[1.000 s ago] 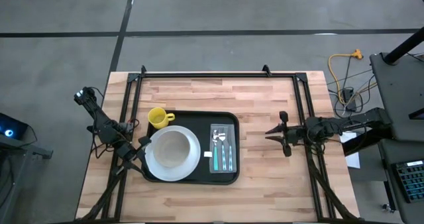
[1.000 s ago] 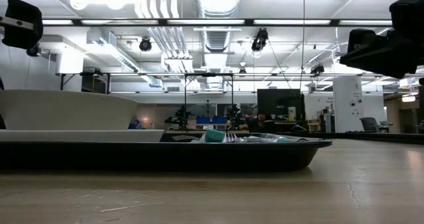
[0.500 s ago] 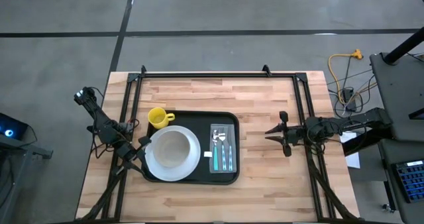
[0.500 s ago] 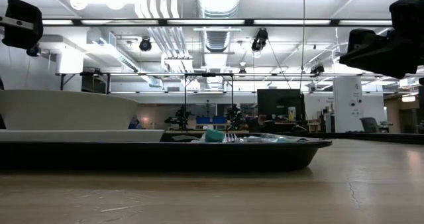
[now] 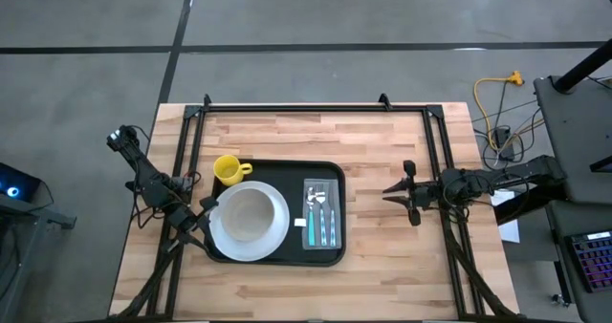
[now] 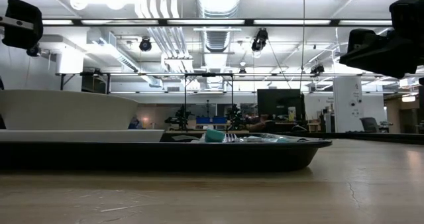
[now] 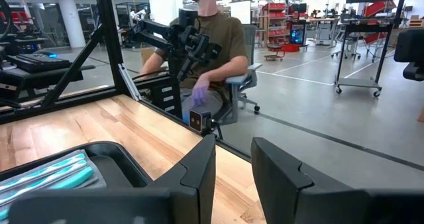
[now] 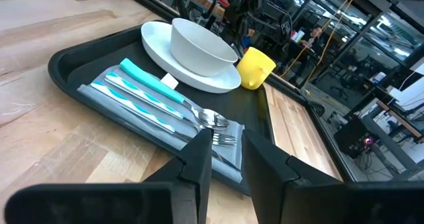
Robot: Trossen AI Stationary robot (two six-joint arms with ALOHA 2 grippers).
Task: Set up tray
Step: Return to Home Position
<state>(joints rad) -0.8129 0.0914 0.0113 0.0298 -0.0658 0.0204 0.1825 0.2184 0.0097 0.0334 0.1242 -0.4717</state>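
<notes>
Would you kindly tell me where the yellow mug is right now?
In the high view, the yellow mug stands in the black tray, at its top-left corner, right beside the white plate.

The black tray (image 6: 199, 154) lies flat on the wooden surface (image 6: 278, 197), spanning left and middle. At its left a white bowl (image 6: 59, 108) sits on a white plate (image 6: 86, 136). Nearer its right rim lie teal handles (image 6: 214, 136), probably cutlery.

Free lane: bare table (image 5: 382, 256) between tray (image 5: 277, 173) and right gripper (image 5: 387, 190).
Blocked: tray's left side, crowded by plate (image 5: 280, 237), cup (image 5: 228, 170), left gripper (image 5: 203, 208).
</notes>
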